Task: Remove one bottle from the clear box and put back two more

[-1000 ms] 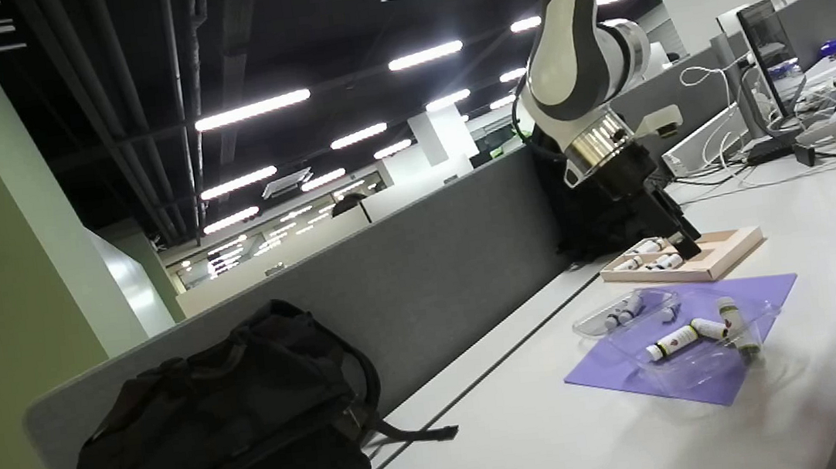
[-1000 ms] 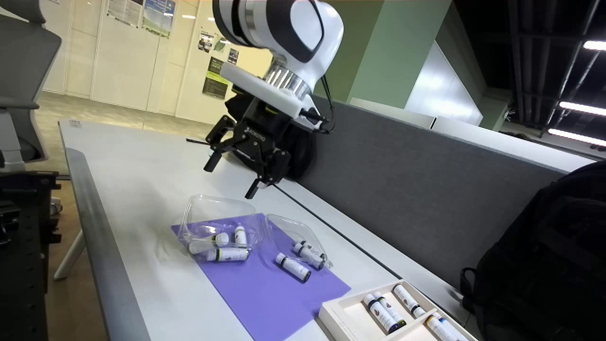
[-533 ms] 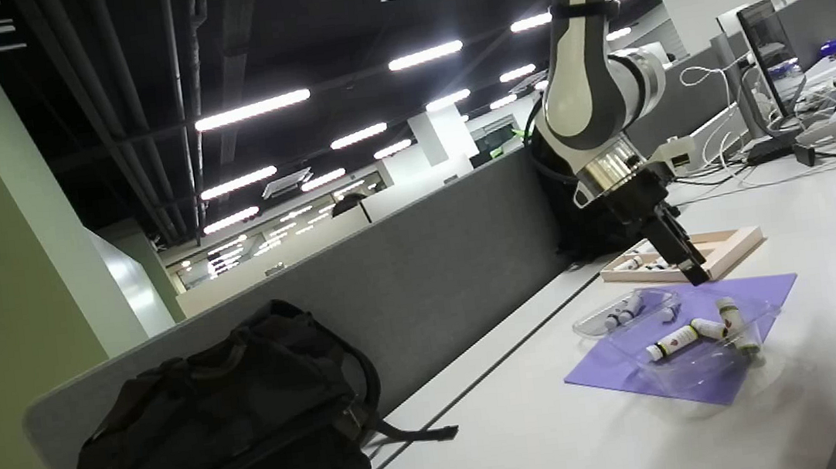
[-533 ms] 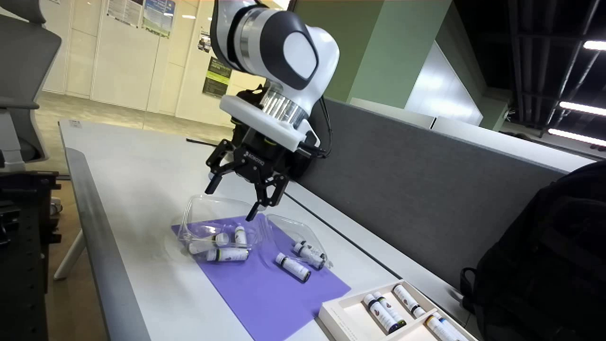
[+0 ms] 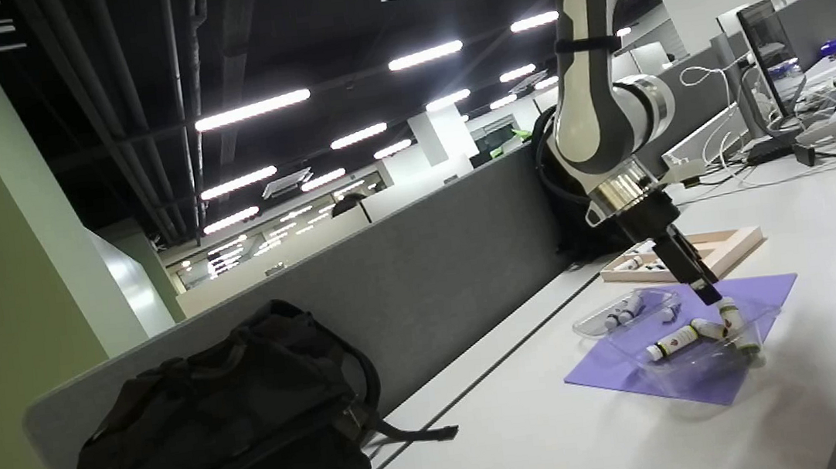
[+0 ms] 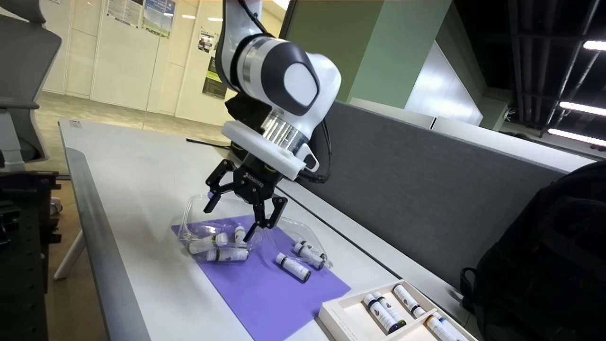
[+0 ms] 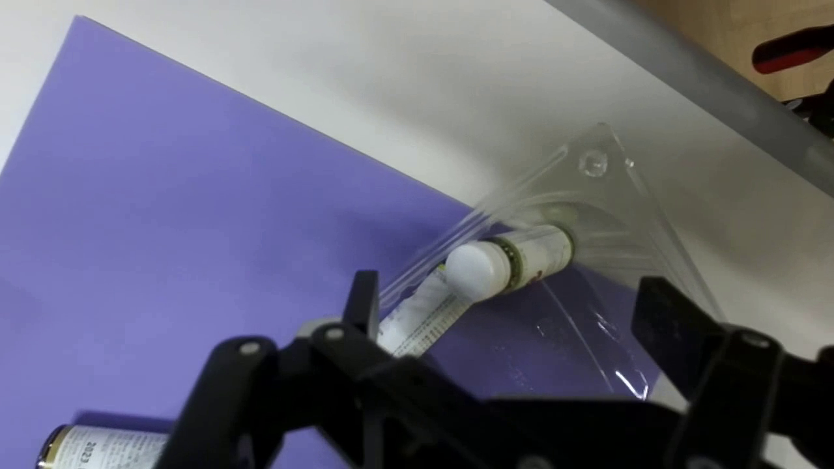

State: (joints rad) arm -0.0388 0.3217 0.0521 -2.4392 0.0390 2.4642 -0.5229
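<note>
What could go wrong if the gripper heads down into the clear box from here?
The upper bottle could slip or roll when gripped: in the wrist view its cap overlaps another bottle, which might get nudged. The open gripper might also catch the clear box and drag it, as its rim passes close to both bottles there.

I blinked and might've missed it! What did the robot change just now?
The gripper moved down, closer to the clear box. It grabbed nothing and let go of nothing; it's still open. The bottles, the clear box, the purple mat and the pale tray all stayed put.
</note>
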